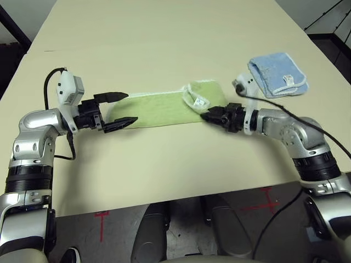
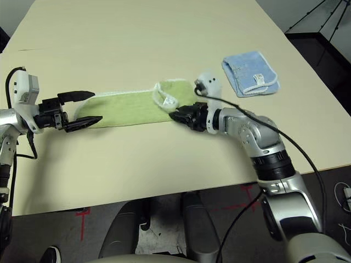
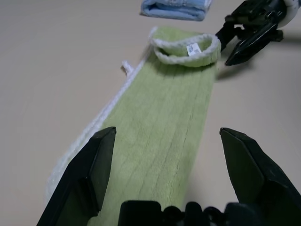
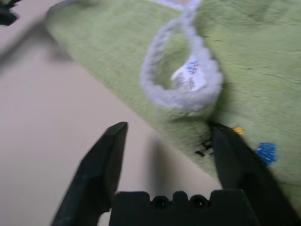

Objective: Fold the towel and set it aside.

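Note:
The towel [image 1: 164, 108] lies flat on the table as a long, narrow light green strip with white edging. At its right end a corner is curled over, showing a small white label [image 4: 188, 77]. My left gripper [image 1: 131, 107] is open, its two fingers straddling the towel's left end just above the cloth. My right gripper [image 4: 169, 127] is also open at the towel's near right corner, one finger [image 4: 235, 160] against the cloth's edge, the other over bare table. Neither gripper holds anything.
A smaller folded light-blue cloth [image 1: 277, 75] rests on the table beyond the right arm. The beige table [image 1: 164, 44] stretches far behind the towel, and its front edge [image 1: 164, 200] runs close to my body.

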Tool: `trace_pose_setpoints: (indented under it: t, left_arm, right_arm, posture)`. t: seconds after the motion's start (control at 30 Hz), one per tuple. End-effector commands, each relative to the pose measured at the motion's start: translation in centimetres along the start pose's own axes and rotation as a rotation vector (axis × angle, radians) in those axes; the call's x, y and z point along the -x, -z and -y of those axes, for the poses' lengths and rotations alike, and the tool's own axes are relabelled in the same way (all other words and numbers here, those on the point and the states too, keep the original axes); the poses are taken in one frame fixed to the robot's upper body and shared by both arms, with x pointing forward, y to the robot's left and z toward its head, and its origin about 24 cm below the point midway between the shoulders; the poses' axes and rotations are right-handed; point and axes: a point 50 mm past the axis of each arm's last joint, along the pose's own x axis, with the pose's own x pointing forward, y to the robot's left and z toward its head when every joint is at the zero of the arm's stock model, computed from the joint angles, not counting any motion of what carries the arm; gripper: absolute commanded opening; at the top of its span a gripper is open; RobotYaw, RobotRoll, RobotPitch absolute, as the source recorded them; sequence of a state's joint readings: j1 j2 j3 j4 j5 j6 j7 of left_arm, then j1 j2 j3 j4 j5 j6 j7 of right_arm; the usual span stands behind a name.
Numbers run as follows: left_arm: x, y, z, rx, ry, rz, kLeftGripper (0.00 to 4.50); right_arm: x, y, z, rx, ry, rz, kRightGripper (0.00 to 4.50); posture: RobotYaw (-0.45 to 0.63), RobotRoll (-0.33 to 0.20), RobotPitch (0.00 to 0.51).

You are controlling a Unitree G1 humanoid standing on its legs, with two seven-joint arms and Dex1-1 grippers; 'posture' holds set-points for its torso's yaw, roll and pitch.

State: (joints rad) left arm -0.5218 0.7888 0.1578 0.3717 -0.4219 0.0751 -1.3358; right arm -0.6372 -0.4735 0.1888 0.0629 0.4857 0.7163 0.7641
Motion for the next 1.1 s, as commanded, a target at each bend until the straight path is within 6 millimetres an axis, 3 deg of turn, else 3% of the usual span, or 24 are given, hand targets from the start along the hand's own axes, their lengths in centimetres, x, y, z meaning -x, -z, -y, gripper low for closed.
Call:
trace_pose_setpoints:
  t: [0.03,0.23,0.53,0.83,1.1]
  left_arm:
    - [0.1,0.4,0.2,-0.005,0.012,-0.009,4.50]
    - [-0.3,0.3,0.6,-0.008,0.019,-0.004,4.50]
    - [0.0,0.3,0.7,-0.001,0.009,-0.013,4.50]
    - [-0.1,0.4,0.3,0.002,0.016,-0.012,4.50]
    - [0.0,0.6,0.2,0.007,0.030,-0.013,4.50]
  right_arm:
    - [-0.7,0.1,-0.2,0.059,-0.029,-0.023,4.48]
    - [-3.0,-1.6,-0.8,0.101,-0.091,-0.006,4.48]
    - [-2.8,-2.4,-2.3,0.152,-0.173,0.008,4.48]
    - [-1.1,-3.7,-2.4,0.165,-0.221,0.058,4.48]
    - [2.0,-5.3,0.8,0.230,-0.117,0.226,4.48]
  posture:
    - [-0.05,0.000,0.210]
    - [-0.03,0.000,0.214]
    - [-0.03,0.000,0.215]
    - [-0.05,0.000,0.212]
    - [-0.07,0.000,0.215]
